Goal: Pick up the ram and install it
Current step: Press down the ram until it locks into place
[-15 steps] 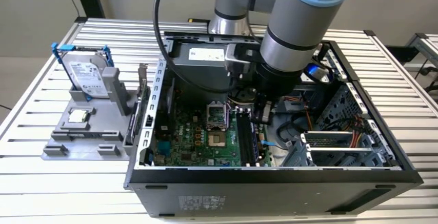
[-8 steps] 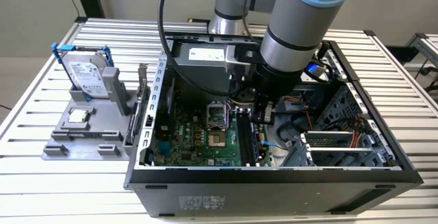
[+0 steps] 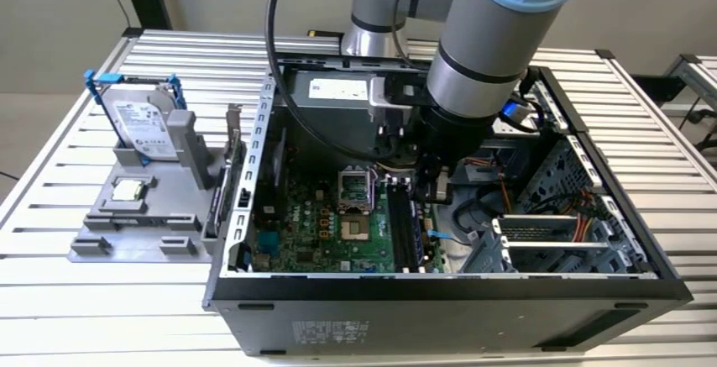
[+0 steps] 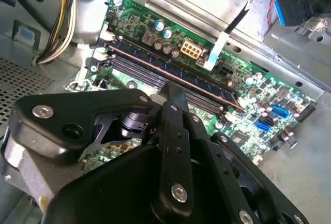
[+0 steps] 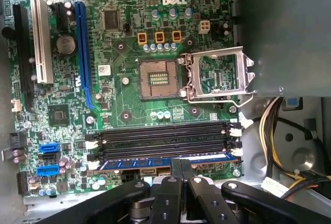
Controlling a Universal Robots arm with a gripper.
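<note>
While pincer (image 5: 180,168) hangs inside open computer case (image 3: 627,287), fingers closed together, grasping nothing, ram (image 5: 155,161) lies seated in motherboard (image 5: 129,100) slot, directly beneath fingertips, apparently touching.

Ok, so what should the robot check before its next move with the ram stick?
1. Ram lying along the memory slot closest to the gripper: ok.
2. Gripper at the ram near its middle, fingers together: ok.
3. Ram pushed fully down with the end clips shut: cannot tell.
4. Other memory slots beside it empty: ok.
5. Yellow cables away from the slots: ok.
</note>
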